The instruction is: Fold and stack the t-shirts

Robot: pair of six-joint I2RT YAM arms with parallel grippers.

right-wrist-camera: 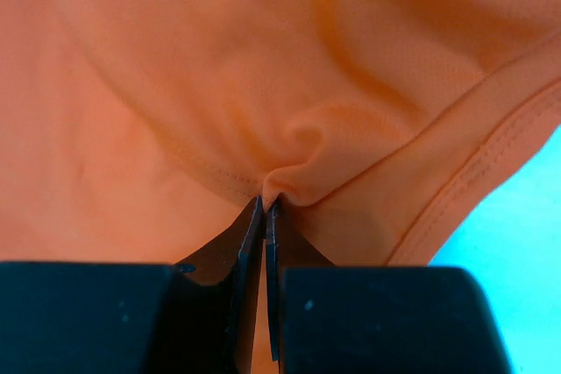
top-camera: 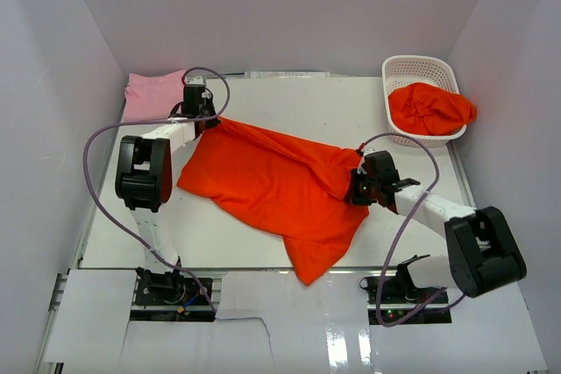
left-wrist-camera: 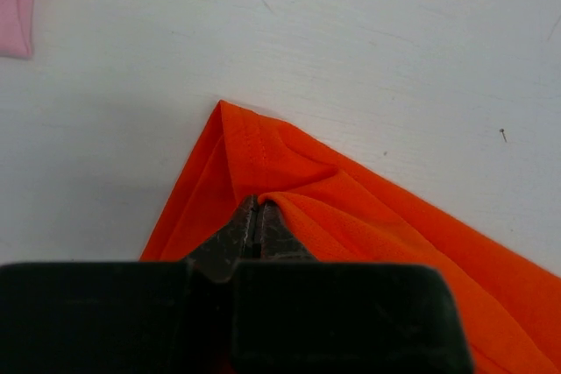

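An orange-red t-shirt (top-camera: 272, 181) lies spread across the middle of the table, stretched between my two grippers. My left gripper (top-camera: 209, 118) is shut on its far left corner (left-wrist-camera: 254, 159), with the cloth pinched between the tips. My right gripper (top-camera: 358, 183) is shut on a bunched fold at its right edge (right-wrist-camera: 289, 142). A light pink t-shirt (top-camera: 151, 94) lies folded at the far left corner; its edge shows in the left wrist view (left-wrist-camera: 16, 2). Another orange-red t-shirt (top-camera: 431, 108) is bunched in the basket.
A white lattice basket (top-camera: 419, 69) stands at the far right corner. White walls enclose the table on the left, back and right. The arm bases and purple cables sit at the near edge.
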